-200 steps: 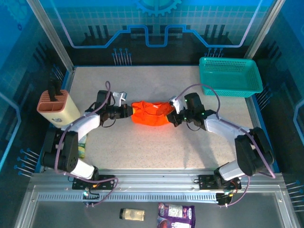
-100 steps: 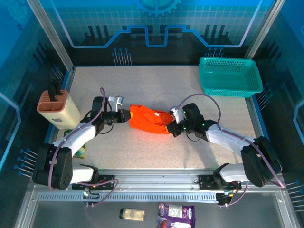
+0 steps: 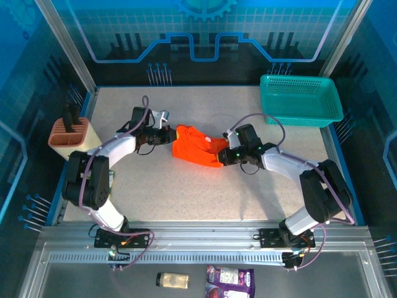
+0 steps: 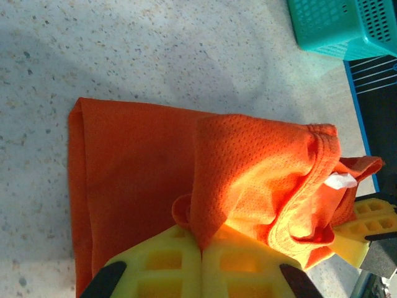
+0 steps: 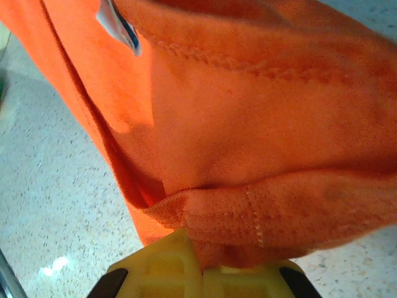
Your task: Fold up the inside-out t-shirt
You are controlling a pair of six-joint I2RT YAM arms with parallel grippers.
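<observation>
The inside-out t-shirt [image 3: 197, 146] is a bright orange bunched bundle in the middle of the table, held between both arms. My left gripper [image 3: 172, 136] is shut on its left end; in the left wrist view the yellow fingers [image 4: 158, 264] pinch a fold of mesh cloth [image 4: 248, 161], with flat cloth spread on the table beyond. My right gripper [image 3: 222, 156] is shut on the right end; the right wrist view shows a stitched hem [image 5: 260, 214] clamped between the fingertips [image 5: 173, 261], and a white label [image 5: 116, 23] at the top.
A teal mesh basket [image 3: 301, 99] stands at the back right corner, also seen as a basket [image 4: 338, 25] in the left wrist view. A tan slotted holder [image 3: 71, 138] sits at the left edge. Small packets [image 3: 229, 276] lie below the front rail.
Both grippers, still shut on the shirt, have moved since half a second ago, the left slightly toward the far side of the table and the right slightly down, carrying the orange bundle with them.
</observation>
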